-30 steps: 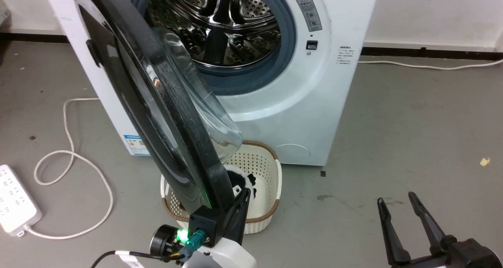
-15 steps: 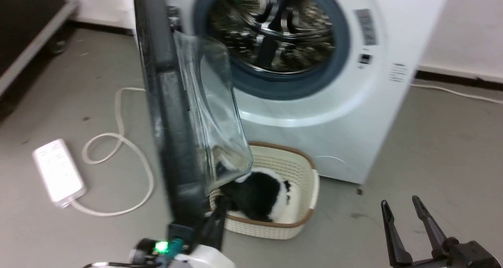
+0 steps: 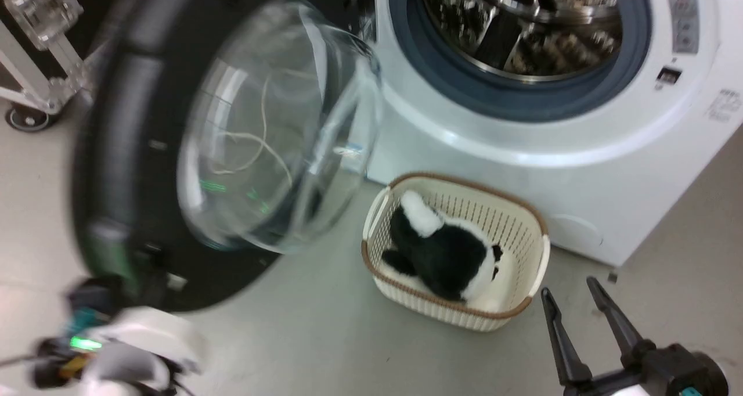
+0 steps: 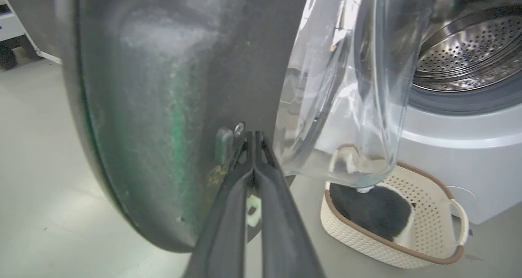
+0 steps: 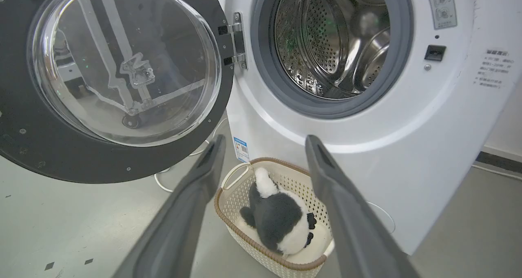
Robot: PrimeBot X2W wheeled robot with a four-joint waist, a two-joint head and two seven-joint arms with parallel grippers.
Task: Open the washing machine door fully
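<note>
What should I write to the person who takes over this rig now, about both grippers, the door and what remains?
Left gripper: shut, tips against the inner black rim of the washing machine door.
Right gripper: open, holding nothing, low in front of the washing machine.
Done: door swung wide, drum opening exposed.
To do: probably push a little further until the hinge stops, then withdraw.

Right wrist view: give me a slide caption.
Open right gripper faces the washing machine, door wide open, a plush toy in the basket below.
</note>
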